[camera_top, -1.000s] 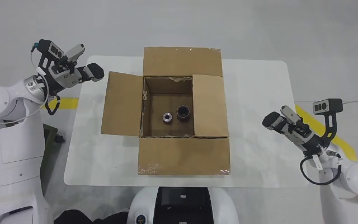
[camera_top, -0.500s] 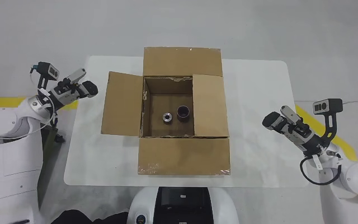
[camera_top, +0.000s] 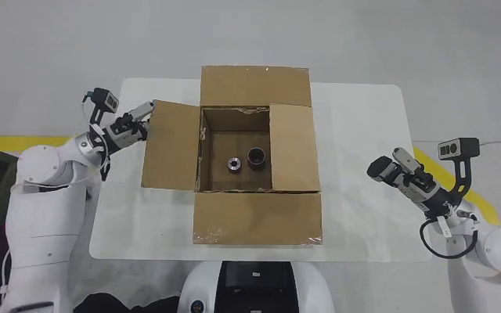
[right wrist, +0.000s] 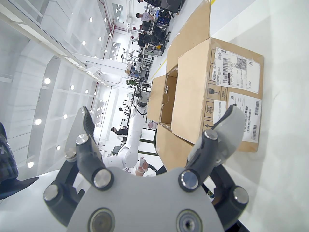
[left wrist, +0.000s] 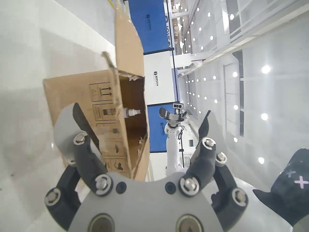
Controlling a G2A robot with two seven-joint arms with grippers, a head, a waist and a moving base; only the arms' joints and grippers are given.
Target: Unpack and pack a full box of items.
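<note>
A white surface (camera_top: 360,156) carries one big cardboard box (camera_top: 258,217), set at its middle with three flaps folded out and the right one folded in over part of the open top. From above you look straight down to the box floor. The right wrist view gives the box (right wrist: 193,92) from the side, with white shipping labels (right wrist: 235,67) stuck on its outer wall. The left wrist view catches the opposite outer wall of the box (left wrist: 79,90), printed with handling symbols.

The left end effector (camera_top: 146,117) hangs just beside the outer edge of the box's left flap. In its own wrist view the left end effector (left wrist: 141,112) has its fingers spread wide, nothing between them. The right end effector (camera_top: 380,167) sits well apart from the box's right flap, and up close this end effector (right wrist: 158,108) is likewise gaping and empty.

On the box floor lie two small items close together: a dark ring (camera_top: 257,157) and, beside it toward the left wall, a smaller metal ring (camera_top: 233,164).
</note>
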